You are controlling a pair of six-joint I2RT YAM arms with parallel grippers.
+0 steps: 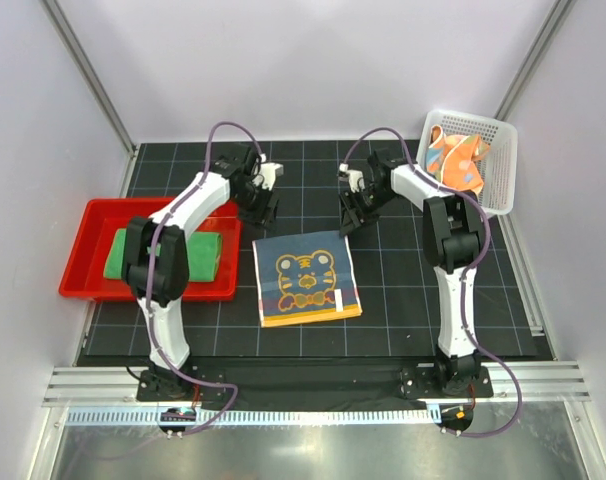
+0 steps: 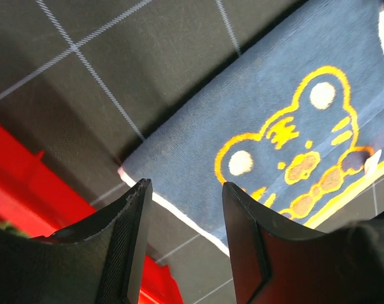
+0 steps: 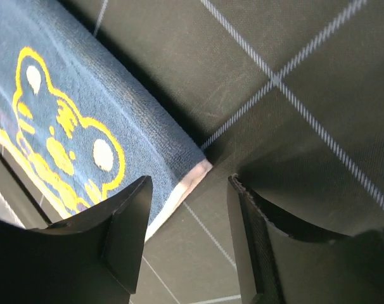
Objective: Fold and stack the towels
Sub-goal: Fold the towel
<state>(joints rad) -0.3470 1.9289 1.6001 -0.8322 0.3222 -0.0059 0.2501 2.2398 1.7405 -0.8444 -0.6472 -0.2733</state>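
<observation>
Two robot arms are shown, the left arm and right arm, each built of white links and black joints. Purple-grey cables are looped along them. Black end effector fingers are finely textured.

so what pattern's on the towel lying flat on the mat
The towel is dark blue with a yellow tiger cartoon and an orange edge; best in the top external view.

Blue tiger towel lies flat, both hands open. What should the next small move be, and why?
The left hand and right hand each hang open by a far corner of the blue towel, which lies flat and already folded once. So probably: lower both hands and pinch those corners, ready to fold.
</observation>
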